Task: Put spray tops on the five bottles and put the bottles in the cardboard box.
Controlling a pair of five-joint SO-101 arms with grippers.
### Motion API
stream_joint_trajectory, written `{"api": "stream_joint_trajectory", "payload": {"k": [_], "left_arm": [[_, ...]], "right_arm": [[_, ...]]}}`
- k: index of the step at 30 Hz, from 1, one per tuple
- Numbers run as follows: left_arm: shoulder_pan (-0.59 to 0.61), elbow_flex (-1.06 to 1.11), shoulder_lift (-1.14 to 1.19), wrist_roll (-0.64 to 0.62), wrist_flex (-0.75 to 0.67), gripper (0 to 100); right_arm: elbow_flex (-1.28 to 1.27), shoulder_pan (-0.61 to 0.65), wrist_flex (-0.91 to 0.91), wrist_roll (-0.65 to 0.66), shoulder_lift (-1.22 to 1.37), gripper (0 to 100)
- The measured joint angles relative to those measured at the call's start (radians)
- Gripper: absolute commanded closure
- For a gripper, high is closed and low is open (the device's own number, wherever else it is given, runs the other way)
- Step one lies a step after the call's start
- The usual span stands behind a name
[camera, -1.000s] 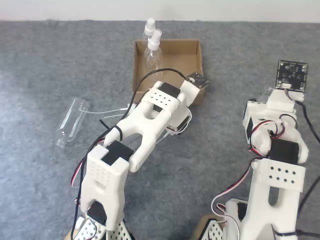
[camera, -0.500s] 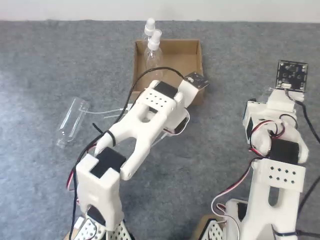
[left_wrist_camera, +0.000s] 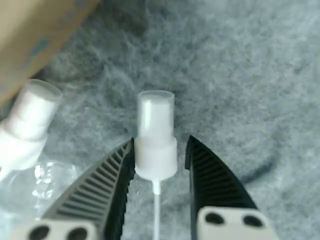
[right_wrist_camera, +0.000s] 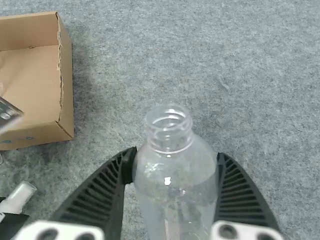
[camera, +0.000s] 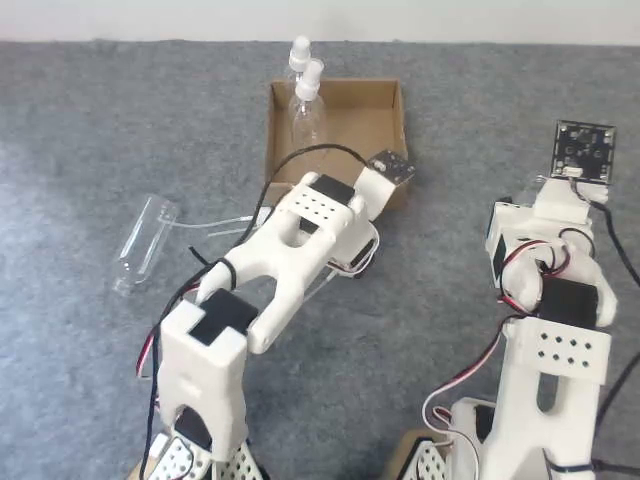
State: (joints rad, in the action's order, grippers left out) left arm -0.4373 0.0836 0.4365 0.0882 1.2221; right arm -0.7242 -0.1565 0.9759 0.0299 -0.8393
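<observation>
**Inspector:** What has moved since the earlier frames?

**Assessor:** Only the left arm (camera: pixel 300 240). Its lower segments swung towards the lower left of the high view, then came partly back. Its wrist has stayed at the front right corner of the cardboard box (camera: pixel 385 110). The right arm (camera: pixel 550 300) has not shifted.

**Inspector:** Layout, largest first.

**Assessor:** The desk (camera: pixel 80 120) is covered in grey carpet. The left arm runs from the lower left up to the centre of the frame, and the right arm stands at the right edge. The cardboard box sits upper centre with its top open.

**Inspector:** Bottles?

**Assessor:** Two capped bottles (camera: pixel 306 100) stand upright at the box's upper left corner, one behind the other. I cannot tell whether the rear one is inside the wall. An uncapped bottle (camera: pixel 140 245) lies on its side at centre left, well apart from the box. An open-necked bottle (right_wrist_camera: pixel 172 175) is in the right tool (right_wrist_camera: pixel 175 155), whose jaws are spread to the bottle's width and press on each side.

**Inspector:** And the left tool?

**Assessor:** The left tool (left_wrist_camera: pixel 161 144) is partly open around the collar of a spray top (left_wrist_camera: pixel 156 115), with the dip tube (left_wrist_camera: pixel 156 210) trailing between the jaws. Another spray top (left_wrist_camera: pixel 30 125) lies close beside it, near the box wall.
</observation>
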Motion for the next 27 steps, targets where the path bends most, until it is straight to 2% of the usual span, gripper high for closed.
{"api": "stream_joint_trajectory", "payload": {"k": [5, 10, 20, 27], "left_arm": [[0.002, -0.054, 0.074, 0.003, 0.017, 86], [-0.005, -0.135, 0.126, 0.006, 0.080, 98], [-0.025, -0.149, 0.127, 0.002, 0.117, 99], [-0.025, -0.103, 0.000, 0.003, 0.149, 98]], "right_arm": [[0.000, 0.000, 0.000, 0.000, 0.000, 83.6], [0.000, 0.000, 0.000, 0.000, 0.000, 83.6], [0.000, 0.000, 0.000, 0.000, 0.000, 83.6], [0.000, 0.000, 0.000, 0.000, 0.000, 83.8]]}}
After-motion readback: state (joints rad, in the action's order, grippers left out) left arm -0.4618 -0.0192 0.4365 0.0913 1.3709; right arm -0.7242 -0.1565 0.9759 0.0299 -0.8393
